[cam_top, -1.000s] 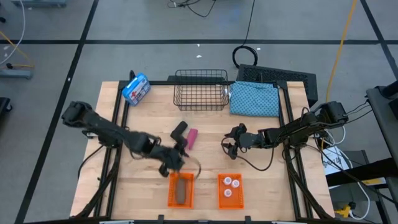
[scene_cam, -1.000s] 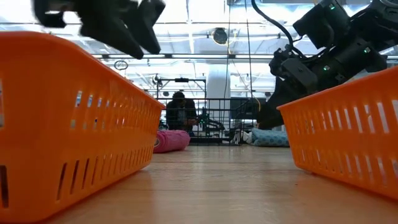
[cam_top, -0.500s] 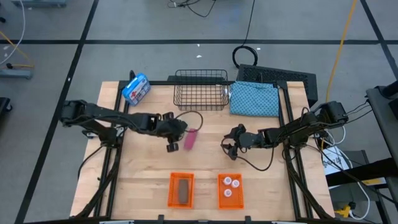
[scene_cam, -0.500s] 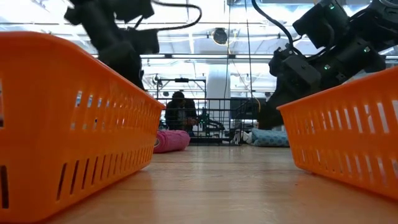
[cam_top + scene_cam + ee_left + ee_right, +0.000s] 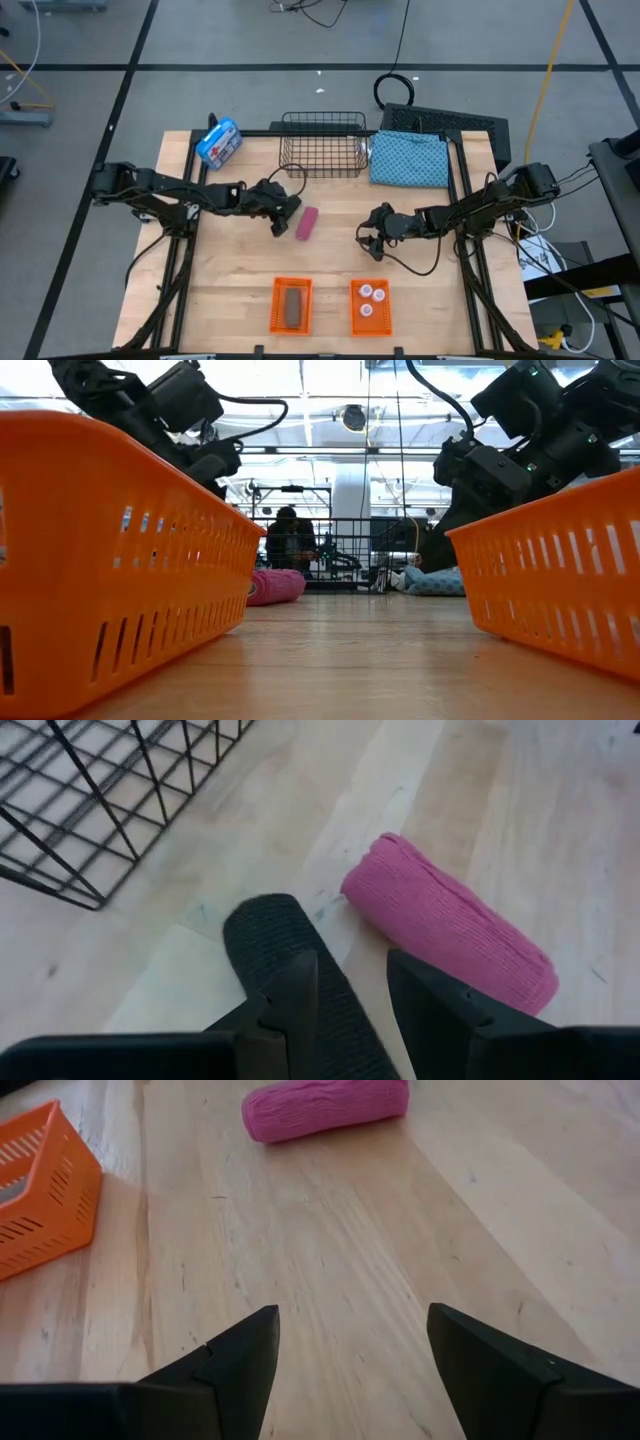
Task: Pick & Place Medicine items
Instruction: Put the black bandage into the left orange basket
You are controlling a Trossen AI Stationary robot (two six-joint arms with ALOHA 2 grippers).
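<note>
My left gripper point(image 5: 284, 208) is at mid-table, part open above the black oblong piece point(image 5: 268, 928), which lies on the wood. The pink piece point(image 5: 307, 224) lies just beyond the black piece, and it also shows in the left wrist view point(image 5: 450, 935). The brown piece point(image 5: 291, 306) lies in the left orange basket point(image 5: 276, 292). Three white bottles point(image 5: 367, 298) stand in the right orange basket point(image 5: 353, 312). My right gripper point(image 5: 366, 240) hovers open and empty to the right of the pink piece, which its wrist view shows ahead point(image 5: 325, 1108). My left gripper has the black piece below its two fingers point(image 5: 296, 995), coming slanting down from the table's left. The piece lies slantwise below the gap. Its far end point(image 5: 262, 920) sticks out past one fingertip. It rests on the table.
A black wire basket point(image 5: 322, 145) stands at the far edge, just beyond my left gripper. A blue-and-white package point(image 5: 218, 142) lies at the far left and a blue patterned cloth point(image 5: 410, 158) at the far right. Bare wood lies between the grippers and the orange baskets.
My left gripper has gone from above the left orange basket toward the table's far edge, to the black piece beside the pink one. The brown piece stays in the basket.
</note>
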